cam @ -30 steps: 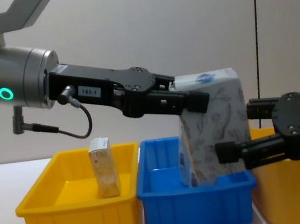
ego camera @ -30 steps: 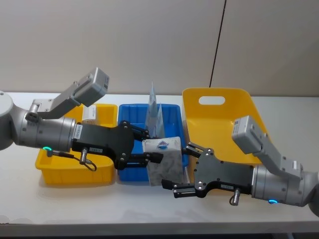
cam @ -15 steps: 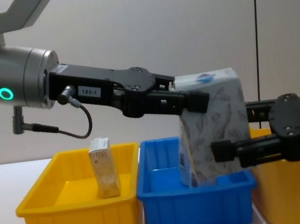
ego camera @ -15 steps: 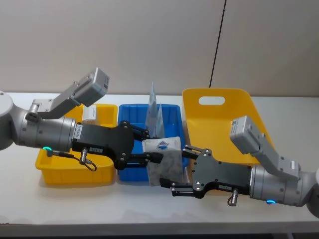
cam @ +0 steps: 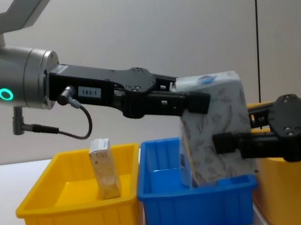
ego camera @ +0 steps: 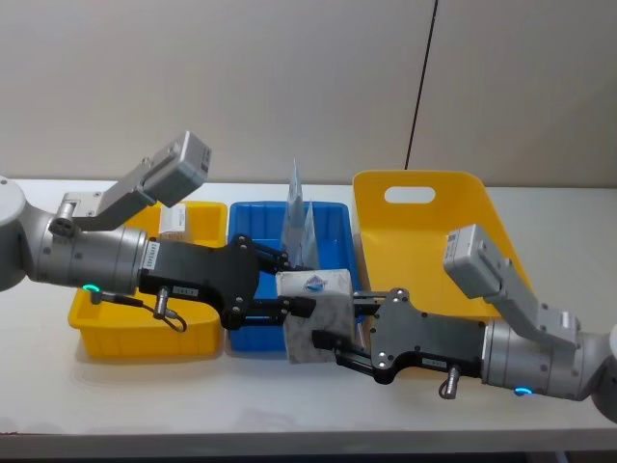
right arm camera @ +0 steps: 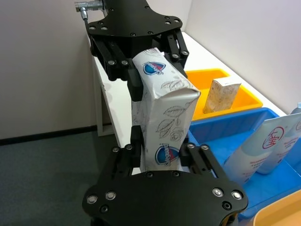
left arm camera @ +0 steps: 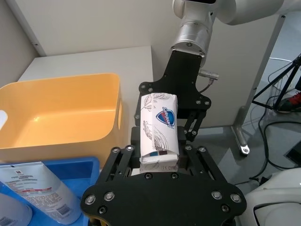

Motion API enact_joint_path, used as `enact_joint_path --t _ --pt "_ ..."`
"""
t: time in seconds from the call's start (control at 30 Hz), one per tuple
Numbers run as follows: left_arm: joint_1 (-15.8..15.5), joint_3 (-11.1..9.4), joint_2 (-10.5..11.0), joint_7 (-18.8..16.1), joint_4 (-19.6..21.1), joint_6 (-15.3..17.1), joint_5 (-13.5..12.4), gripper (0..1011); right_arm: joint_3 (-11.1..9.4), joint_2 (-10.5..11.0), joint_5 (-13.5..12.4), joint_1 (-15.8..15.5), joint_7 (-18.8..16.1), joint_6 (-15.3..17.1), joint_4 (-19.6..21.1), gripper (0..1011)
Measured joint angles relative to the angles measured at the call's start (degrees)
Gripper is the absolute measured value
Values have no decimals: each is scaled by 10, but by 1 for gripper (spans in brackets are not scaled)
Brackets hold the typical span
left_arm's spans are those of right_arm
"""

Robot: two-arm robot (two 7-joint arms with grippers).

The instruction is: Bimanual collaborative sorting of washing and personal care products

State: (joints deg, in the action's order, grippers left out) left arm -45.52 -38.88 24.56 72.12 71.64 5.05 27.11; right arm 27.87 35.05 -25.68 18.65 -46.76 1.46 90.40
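Table [ego camera: 193,400]: pale and flat, with three bins set in a row across it.
Small yellow bin [ego camera: 145,342]: farthest left in the row.
Small beige carton [cam: 105,168]: stands upright inside the small yellow bin, toward its back wall.
Left gripper [ego camera: 291,285]: reaches in from the left above the bins. Its black fingers are clamped on the upper end of the white pack, one on each side.
Blue bin [cam: 196,209]: in the middle of the row, just beside the small yellow bin.
Pale tubes [ego camera: 299,227]: stand in the back of the blue bin with their flat tapered ends pointing up.
White pack [ego camera: 304,333]: a block with grey leaf print, held off the table between the two grippers. It is roughly upright, with the blue mark on top. It hangs at the blue bin's near right corner. In the chest view its lower end overlaps the bin's rim, and whether the two touch cannot be told.
Right gripper [ego camera: 342,323]: reaches in from the right. Its fingers are pressed against the lower part of the white pack, one on each side, so both grippers hold the pack.
Large yellow bin [ego camera: 424,241]: on the right, beside the blue bin and behind the right arm, with a handle slot in its tall back wall.
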Motion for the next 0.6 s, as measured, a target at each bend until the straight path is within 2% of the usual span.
enact_joint_path --t 0.13,0.3,0.4,0.5,0.6 --pt "0 0 0 -1 0 0 0 443 0 0 0 0 0 0 0 349" --pt "0 0 0 -1 0 0 0 618 1 0 -2 0 0 0 0 341" --pt "0 0 0 -1 0 0 0 671 1 1 -3 -1 0 -1 1 341" --pt "0 0 0 -1 0 0 0 794 1 2 -5 -4 2 -1 2 341" --pt "0 0 0 -1 0 0 0 863 1 3 -5 -6 5 -2 2 341"
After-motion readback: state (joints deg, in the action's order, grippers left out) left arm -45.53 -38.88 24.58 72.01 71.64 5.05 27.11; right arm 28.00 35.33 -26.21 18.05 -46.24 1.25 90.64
